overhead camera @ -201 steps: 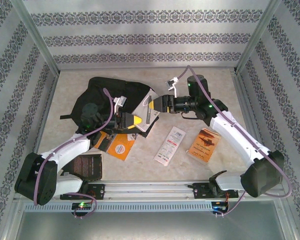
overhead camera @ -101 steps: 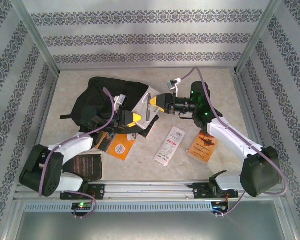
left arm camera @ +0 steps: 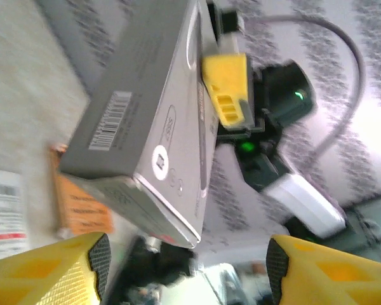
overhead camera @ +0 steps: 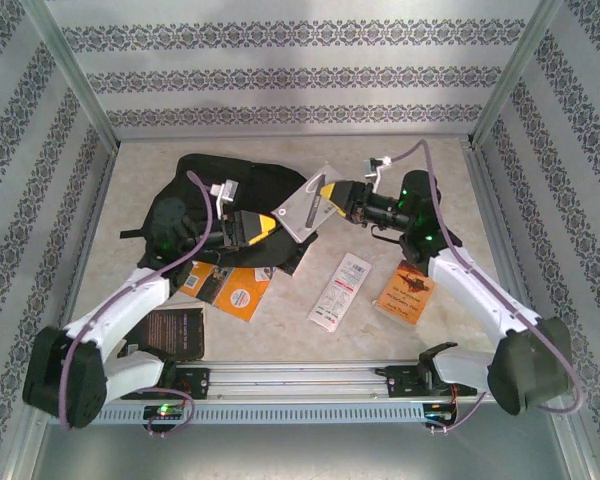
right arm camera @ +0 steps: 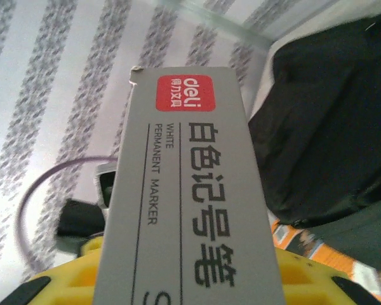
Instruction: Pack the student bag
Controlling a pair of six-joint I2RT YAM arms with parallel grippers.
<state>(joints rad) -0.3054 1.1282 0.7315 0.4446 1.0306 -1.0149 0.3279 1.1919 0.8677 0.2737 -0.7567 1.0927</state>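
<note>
The student bag [overhead camera: 205,205], a large black soft backpack, lies at the back left of the table; its dark fabric also shows in the right wrist view [right arm camera: 330,127]. A grey marker box [overhead camera: 304,207] hangs tilted above the bag's right edge, with my right gripper [overhead camera: 329,192] shut on its end. The right wrist view shows the box [right arm camera: 190,184] clamped between the yellow fingers [right arm camera: 63,286]. My left gripper [overhead camera: 270,226] stands open just left of the box. Its wrist view has the box [left arm camera: 146,127] apart from the spread fingertips [left arm camera: 70,270], with nothing between them.
In front of the bag lie an orange booklet [overhead camera: 230,292], a white packet [overhead camera: 340,291] and an orange packet [overhead camera: 408,287]. A dark booklet [overhead camera: 176,330] sits by the left arm's base. Patterned walls close in the table on three sides.
My right gripper shut on the grey box. My left gripper then opened, let go and drew back left. The right arm moved the box up and to the right.
</note>
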